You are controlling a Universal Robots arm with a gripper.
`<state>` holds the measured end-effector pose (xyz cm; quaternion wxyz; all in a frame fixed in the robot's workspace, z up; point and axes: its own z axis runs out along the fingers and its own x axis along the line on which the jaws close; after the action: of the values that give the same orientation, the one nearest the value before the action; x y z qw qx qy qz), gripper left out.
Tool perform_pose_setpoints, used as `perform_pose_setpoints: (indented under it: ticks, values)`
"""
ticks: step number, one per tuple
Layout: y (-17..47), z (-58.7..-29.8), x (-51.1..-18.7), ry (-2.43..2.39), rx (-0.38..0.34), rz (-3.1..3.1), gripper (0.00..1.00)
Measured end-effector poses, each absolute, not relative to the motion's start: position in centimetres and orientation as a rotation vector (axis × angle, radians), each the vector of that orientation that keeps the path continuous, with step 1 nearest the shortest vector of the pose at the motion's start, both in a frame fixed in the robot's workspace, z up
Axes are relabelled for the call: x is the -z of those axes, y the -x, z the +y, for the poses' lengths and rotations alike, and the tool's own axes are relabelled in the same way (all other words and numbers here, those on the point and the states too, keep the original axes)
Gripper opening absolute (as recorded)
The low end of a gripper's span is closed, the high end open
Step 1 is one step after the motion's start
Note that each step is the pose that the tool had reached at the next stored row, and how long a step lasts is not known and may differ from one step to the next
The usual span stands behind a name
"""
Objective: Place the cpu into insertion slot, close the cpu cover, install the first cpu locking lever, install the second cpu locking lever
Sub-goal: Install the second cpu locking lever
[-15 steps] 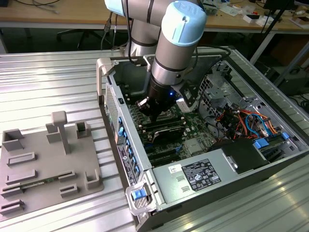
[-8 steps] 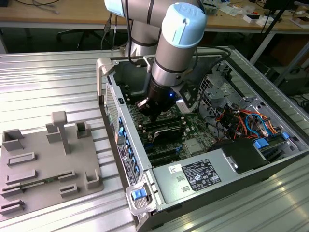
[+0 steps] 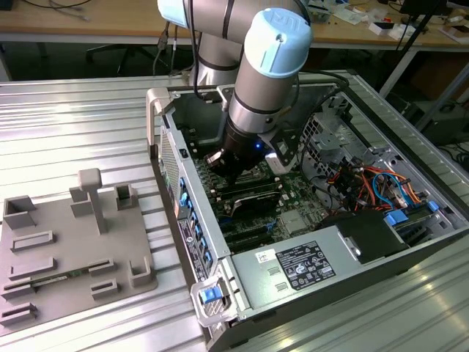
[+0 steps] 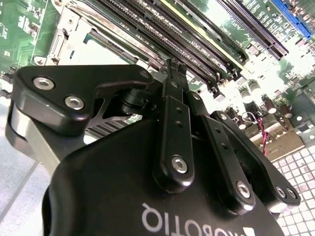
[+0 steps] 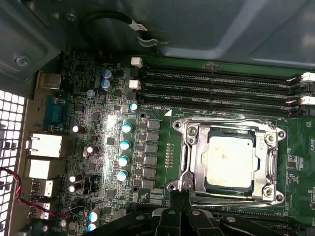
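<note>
— Gripper (image 5: pixel 179 196) state?
— Narrow: tips pinched together in both wrist views, nothing seen between them.
— And pointing where?
— Straight at a corner of the slot (image 5: pixel 183 129), tips just beside its silver rim. Touching or a hair apart: cannot tell.
— Cpu (image 5: pixel 231 160)?
— Seated flat in the slot, just beyond the tips and off to one side. Framed by the cover (image 5: pixel 196 160), lying down over its edges.
— Long axis to mind?
— A thin lever rod (image 5: pixel 236 198) along the slot's nearest edge, running crosswise to the fingers.
— Past that?
— Memory slots (image 5: pixel 216 91) on the slot's far side, parallel to that edge.
— Wider scene?
— Arm reaching down into the open case (image 3: pixel 165 110) at the centre of the exterior view; grey fixture tray (image 3: pixel 73 242) at lower left, well apart.
— Writing?
— White lettering on the gripper body, a printed label (image 3: pixel 304 264) on the box at lower centre. Not read out.
</note>
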<state>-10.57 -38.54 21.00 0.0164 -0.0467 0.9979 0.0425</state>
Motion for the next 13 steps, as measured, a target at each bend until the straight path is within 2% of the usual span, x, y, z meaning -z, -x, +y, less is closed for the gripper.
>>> perform_pose_setpoints:
  ticks: [13]
  values:
    - [10.58,-38.54,-20.46,0.148,-0.154,3.101,0.11]
